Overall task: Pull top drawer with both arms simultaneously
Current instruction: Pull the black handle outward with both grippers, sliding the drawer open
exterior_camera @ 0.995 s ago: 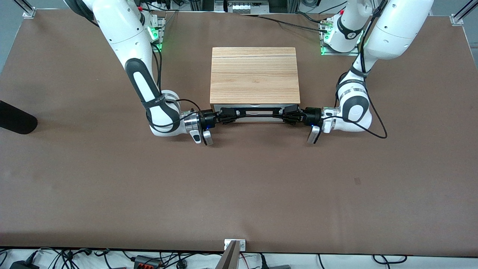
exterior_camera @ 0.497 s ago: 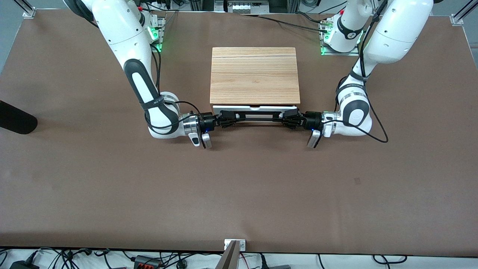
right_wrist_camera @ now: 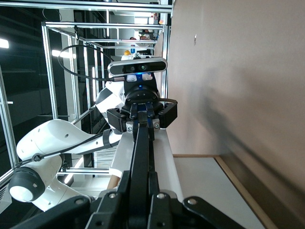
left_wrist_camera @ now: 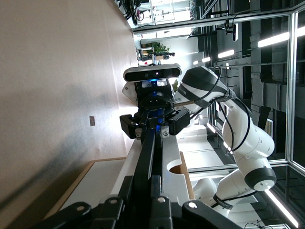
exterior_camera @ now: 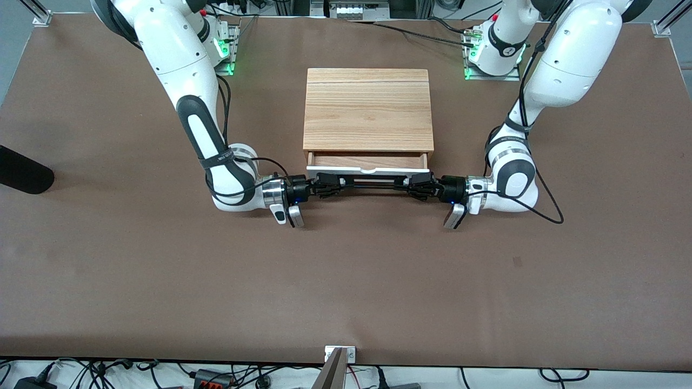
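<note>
Two white Franka arms reach in from their bases toward one light-wood cabinet [exterior_camera: 368, 108] standing in the middle of a brown table [exterior_camera: 346, 270]. The top drawer [exterior_camera: 367, 162] is drawn partly out of the cabinet's front, toward the front camera, so that a strip of its reddish-wood interior shows between the cabinet top and the drawer's white front. A wide black bar handle [exterior_camera: 367, 182] runs along that front.

Each gripper lies sideways, level with the handle, coming in from its own end of the table. The left gripper [exterior_camera: 415, 183] is closed around the handle's end toward the left arm's side. The right gripper [exterior_camera: 327, 183] is closed around the end toward the right arm's side. Both wrist views look straight down the length of the bar [left_wrist_camera: 145, 162], with that arm's fingers [right_wrist_camera: 143, 186] clamped on it in the foreground and the other arm's gripper [left_wrist_camera: 155, 125] gripping it farther along. Neither gripper touches the table.
</note>
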